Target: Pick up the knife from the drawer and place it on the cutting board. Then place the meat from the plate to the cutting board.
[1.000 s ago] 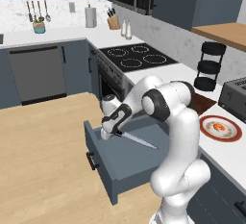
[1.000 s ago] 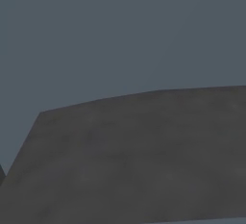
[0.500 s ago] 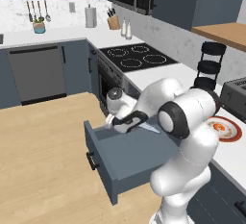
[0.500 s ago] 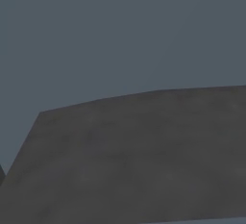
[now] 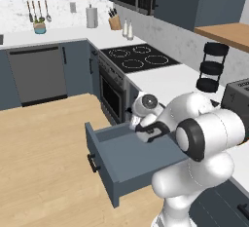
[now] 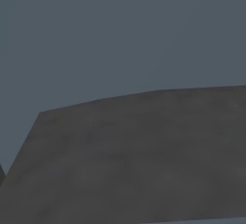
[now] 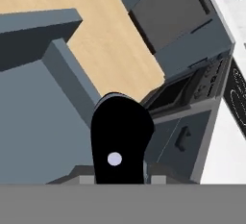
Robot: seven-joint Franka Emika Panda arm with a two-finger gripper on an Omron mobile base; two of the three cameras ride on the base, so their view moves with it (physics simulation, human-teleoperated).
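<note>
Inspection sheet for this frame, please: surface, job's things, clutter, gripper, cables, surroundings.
Surface: white counter right of the stove.
Job's things: drawer pulled open; knife, black handle, up between the fingers over it. Cutting board, meat, plate: nothing seen.
Clutter: black tiered rack, knife block, toaster.
Gripper: gripper shut on the knife handle.
Cables: nothing seen.
Surroundings: wooden floor, dishwasher, oven.

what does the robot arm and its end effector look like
The arm is glossy white, built of fat rounded segments with dark grey to black rings at the joints, and no loose cables show. At its tip, the end effector is white and rounded with dark fittings.
</note>
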